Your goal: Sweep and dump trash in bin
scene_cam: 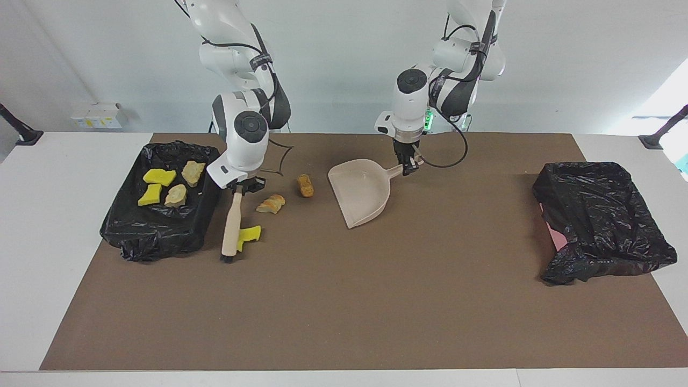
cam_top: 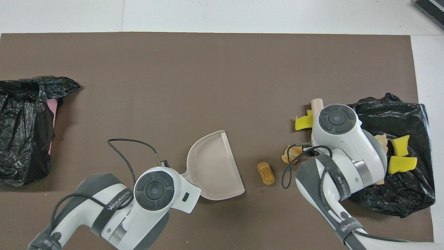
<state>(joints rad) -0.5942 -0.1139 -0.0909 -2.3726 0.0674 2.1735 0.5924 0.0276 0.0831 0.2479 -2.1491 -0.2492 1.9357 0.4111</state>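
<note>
While the right gripper clamps the brush, its long axis runs away from the robots, bristles on the mat and touching a yellow scrap. Dustpan, held at its handle by the closed left gripper, lies toward the left arm's end, mouth facing two bread lumps between. Four pieces sit on the black bag; bin well apart, open mat around.

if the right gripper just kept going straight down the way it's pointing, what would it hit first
Probably the brown mat. The right gripper points down, shut on the brush, whose bristles already sit at the mat, against the yellow scrap. The brush would press into the mat first, though the exact depth is unclear.
</note>
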